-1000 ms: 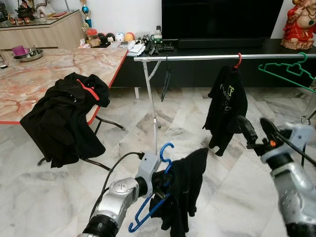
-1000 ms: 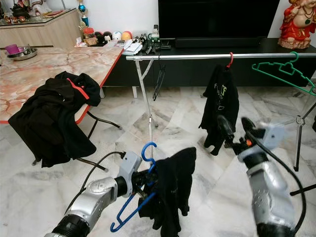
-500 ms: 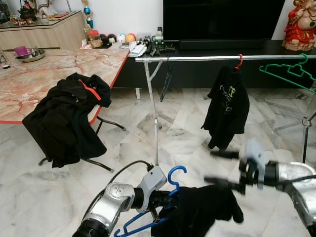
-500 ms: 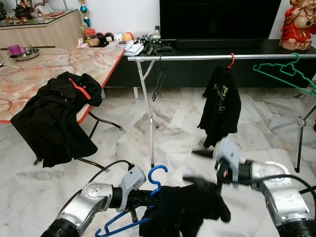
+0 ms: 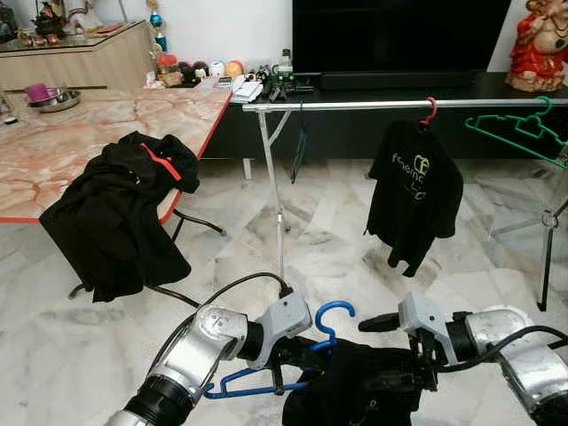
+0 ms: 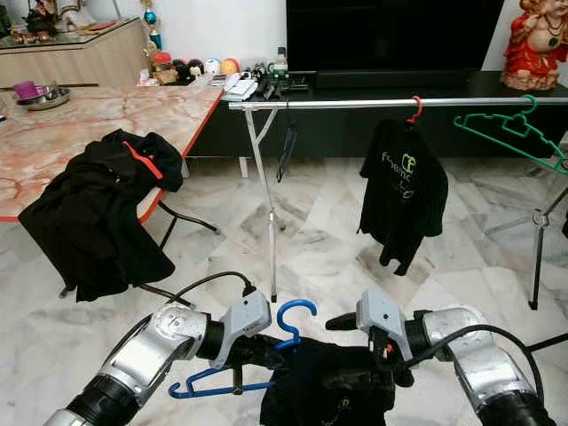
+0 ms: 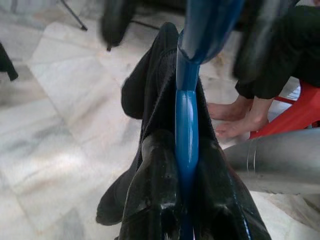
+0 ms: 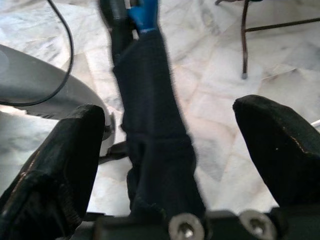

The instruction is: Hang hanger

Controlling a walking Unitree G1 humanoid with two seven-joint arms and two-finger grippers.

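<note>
On the silver rail, a black shirt with partly legible yellow-green print is hung from a red hanger. Low over the marble floor, a blue plastic hanger draped with a black garment is clamped by the left pincer. The right pincer is spread apart around the garment.
</note>
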